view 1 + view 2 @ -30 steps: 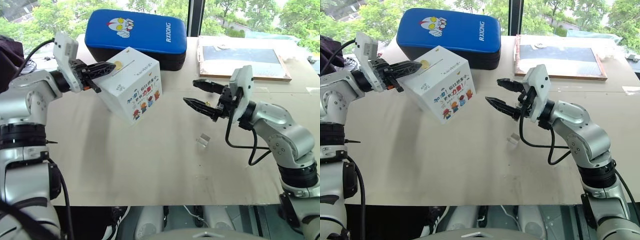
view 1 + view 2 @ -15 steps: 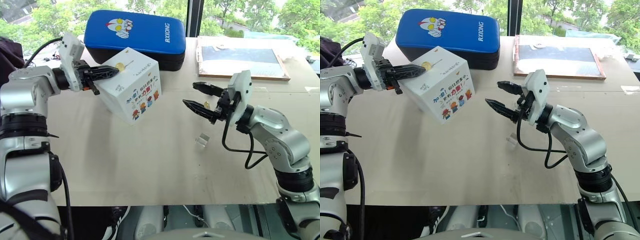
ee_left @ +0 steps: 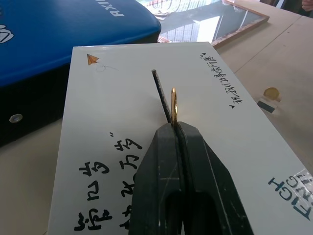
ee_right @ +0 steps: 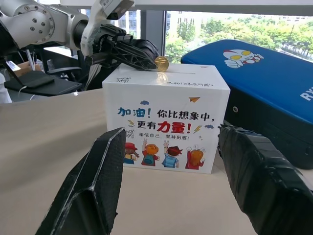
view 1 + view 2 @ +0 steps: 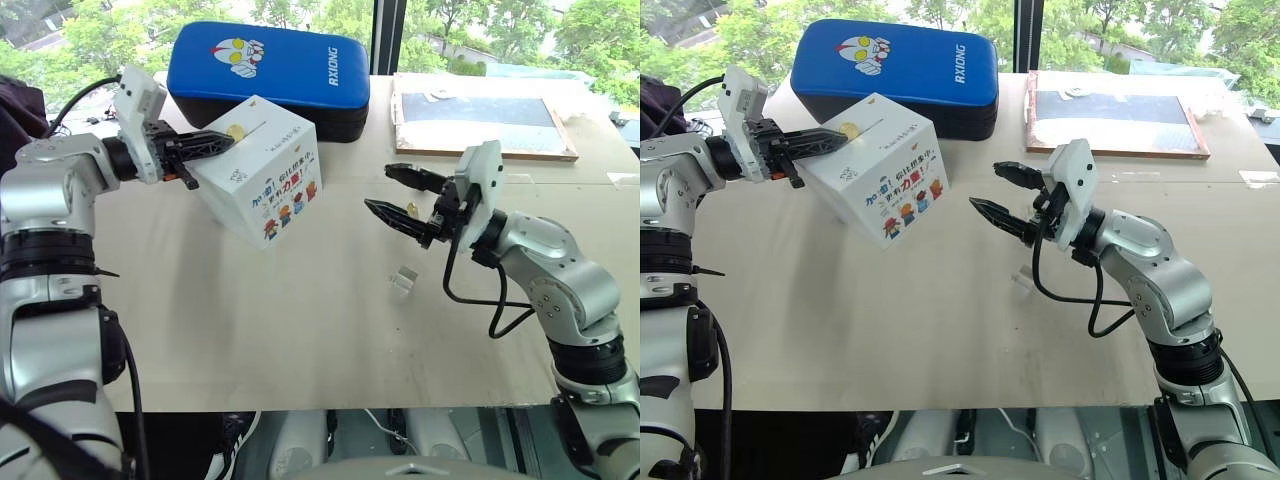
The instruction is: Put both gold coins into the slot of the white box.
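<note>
Coin [image 3: 173, 104] held on edge at the slot [image 3: 160, 94] of the white box [image 5: 262, 170].
Head views: left gripper [image 5: 226, 142] reaches level over the box top, pinching one gold disc; right gripper [image 5: 392, 190] hovers beside the box, fingers spread; a second coin [image 5: 413, 209] glints behind its fingers; left wrist view: pads clamp the coin upright beside the dark slit; right wrist view: cartoon-printed box face between parted fingers [image 4: 93, 186].

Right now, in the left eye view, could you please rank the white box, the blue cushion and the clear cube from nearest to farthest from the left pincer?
1. White box: directly under the left pincer, which holds a gold coin at its top.
2. Blue cushion: just behind the box, at the table's far side.
3. Clear cube: out on the table, below the right pincer.
</note>
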Robot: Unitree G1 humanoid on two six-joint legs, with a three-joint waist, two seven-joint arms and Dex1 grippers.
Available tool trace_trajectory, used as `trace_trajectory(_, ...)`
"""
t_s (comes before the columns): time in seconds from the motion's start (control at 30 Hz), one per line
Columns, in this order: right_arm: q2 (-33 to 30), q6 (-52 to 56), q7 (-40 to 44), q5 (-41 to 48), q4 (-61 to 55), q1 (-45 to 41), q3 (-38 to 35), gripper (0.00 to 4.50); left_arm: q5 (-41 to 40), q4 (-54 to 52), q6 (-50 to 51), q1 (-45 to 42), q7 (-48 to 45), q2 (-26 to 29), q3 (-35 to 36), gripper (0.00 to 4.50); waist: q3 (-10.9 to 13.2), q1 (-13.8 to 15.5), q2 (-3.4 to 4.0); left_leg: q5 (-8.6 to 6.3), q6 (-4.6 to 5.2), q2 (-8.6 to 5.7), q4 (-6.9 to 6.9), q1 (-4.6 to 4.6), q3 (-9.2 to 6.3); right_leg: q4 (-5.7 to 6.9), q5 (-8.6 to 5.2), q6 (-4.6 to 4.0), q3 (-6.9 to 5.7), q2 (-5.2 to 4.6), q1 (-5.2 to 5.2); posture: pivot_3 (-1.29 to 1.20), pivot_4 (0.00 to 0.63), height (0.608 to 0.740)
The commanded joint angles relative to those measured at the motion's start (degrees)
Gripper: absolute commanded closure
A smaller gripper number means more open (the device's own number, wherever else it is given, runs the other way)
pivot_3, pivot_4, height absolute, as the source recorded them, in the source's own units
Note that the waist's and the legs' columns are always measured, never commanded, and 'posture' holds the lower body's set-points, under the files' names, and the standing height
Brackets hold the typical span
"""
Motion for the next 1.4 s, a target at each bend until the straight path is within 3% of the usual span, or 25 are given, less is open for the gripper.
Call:
trace_trajectory(0.03, 0.1, -1.2, 0.3, 0.3, -2.2, -0.9, -1.2, 1.30, 1.8, -0.2, -0.1, 1.2, 0.7, 0.3, -0.1, 4.50, 0.0, 0.0, 0.00, 0.00, 0.00, 0.00, 0.00, 0.00, 0.00, 0.00, 0.00, 0.00, 0.00, 0.00, 0.00, 0.00, 0.150, 0.740)
trace_trajectory(0.5, 0.2, -1.2, 0.1, 0.0, -2.3, -0.7, -1.2, 1.30, 2.5, -4.4, 2.9, 2.8, 0.9, -0.1, -1.4, 4.50, 0.0, 0.0, 0.00, 0.00, 0.00, 0.00, 0.09, 0.02, 0.01, 0.07, 0.01, 0.00, 0.02, 0.00, 0.03, 0.00, 0.150, 0.740)
trace_trajectory(0.63, 0.3, -1.2, 0.1, 0.0, -2.4, -0.6, -1.3, 1.26, 1.8, -5.6, 5.6, 2.8, 1.2, -0.1, -0.9, 3.44, -0.1, 0.1, 0.01, 0.00, 0.00, 0.00, 0.10, 0.03, 0.01, 0.06, 0.01, 0.00, 0.02, 0.00, 0.05, 0.00, 0.150, 0.740)
trace_trajectory(0.73, 0.2, -1.3, 0.1, 0.0, -2.5, -0.3, -1.4, 1.26, 1.6, -6.6, 7.0, 2.8, 2.1, -0.2, -0.5, 1.91, -0.1, 0.0, 0.01, 0.00, 0.00, 0.00, 0.16, 0.06, -0.02, 0.13, 0.01, 0.00, 0.00, 0.01, 0.08, 0.00, 0.150, 0.740)
trace_trajectory(0.9, 0.4, -1.3, 0.1, -0.1, -2.4, -0.4, -1.2, 1.26, 1.9, -7.3, 6.9, 2.9, 3.5, -0.4, 0.0, 0.10, -0.1, 0.0, 0.01, 0.00, 0.01, 0.00, 0.31, 0.10, -0.01, 0.34, 0.01, 0.00, 0.03, 0.01, 0.09, 0.00, 0.150, 0.740)
trace_trajectory(1.07, 0.6, -1.8, -0.6, -1.3, -0.7, -0.4, -1.0, 1.26, -2.2, -9.4, 5.6, 1.0, 3.6, -1.3, 4.5, 0.10, 0.0, 0.0, 0.01, -0.01, 0.02, 0.00, 0.50, 0.08, -0.03, 0.50, 0.01, 0.00, 0.03, 0.01, 0.09, 0.00, 0.150, 0.740)
trace_trajectory(1.2, 0.4, -2.8, -6.7, -12.2, 6.7, -1.0, 3.1, 1.26, -4.5, -14.4, 4.6, 2.4, 1.3, -1.0, 6.1, 0.10, 0.0, 0.0, -0.02, -0.01, 0.02, 0.00, 0.64, -0.02, -0.05, 0.51, 0.01, 0.00, 0.01, 0.00, 0.07, 0.00, 0.150, 0.740)
trace_trajectory(1.4, 5.5, -4.7, -15.4, -22.2, 17.4, -2.2, 5.1, 1.26, -11.0, -27.5, 8.5, 4.7, -3.2, 0.7, 7.1, 0.10, 0.0, 0.0, -0.02, 0.08, -0.12, 0.01, 0.65, -0.09, -0.01, 0.54, 0.01, -0.01, 0.05, 0.00, -0.03, 0.00, 0.150, 0.740)
